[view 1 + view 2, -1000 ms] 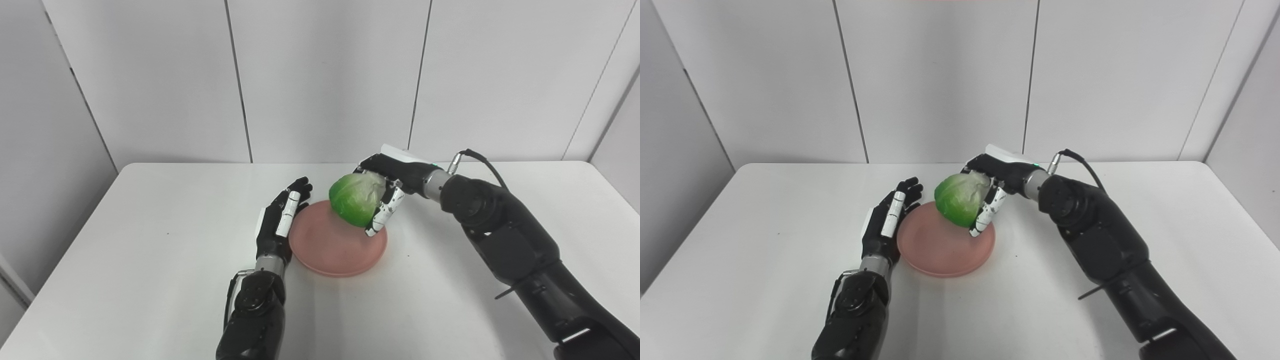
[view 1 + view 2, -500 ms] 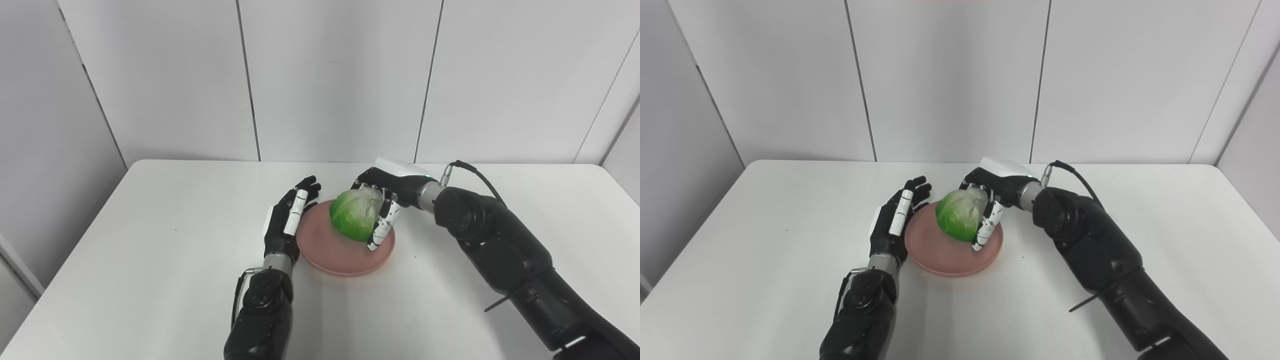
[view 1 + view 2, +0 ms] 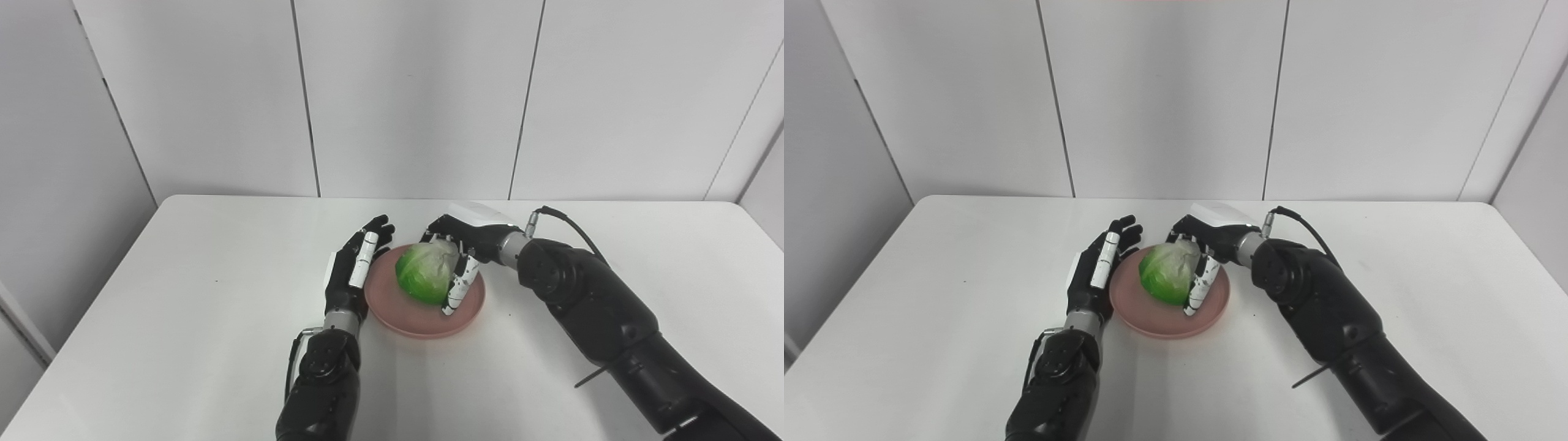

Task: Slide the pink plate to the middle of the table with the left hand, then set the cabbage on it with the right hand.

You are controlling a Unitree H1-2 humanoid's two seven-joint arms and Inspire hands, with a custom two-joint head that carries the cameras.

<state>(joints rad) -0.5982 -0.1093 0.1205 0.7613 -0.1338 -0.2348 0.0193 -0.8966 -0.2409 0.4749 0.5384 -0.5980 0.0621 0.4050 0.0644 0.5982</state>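
Note:
A pink plate (image 3: 422, 315) lies near the middle of the white table (image 3: 184, 306). Low over the plate's centre is a green cabbage (image 3: 422, 278), and whether it touches the plate I cannot tell. My right hand (image 3: 465, 251) is shut on the cabbage, fingers wrapped over its top and right side. My left hand (image 3: 355, 266) stands open, fingers straight, flat against the plate's left rim. In the right eye view the cabbage (image 3: 1165, 274) covers the middle of the plate (image 3: 1164, 318).
Grey wall panels (image 3: 416, 92) stand behind the table's far edge. My right forearm (image 3: 600, 312) crosses the table from the lower right, with a cable (image 3: 563, 220) looping above its wrist.
My right hand has carried the cabbage down and slightly left, low over the plate's centre. The camera view shifted between the earliest frames and now. The left hand stays against the plate rim.

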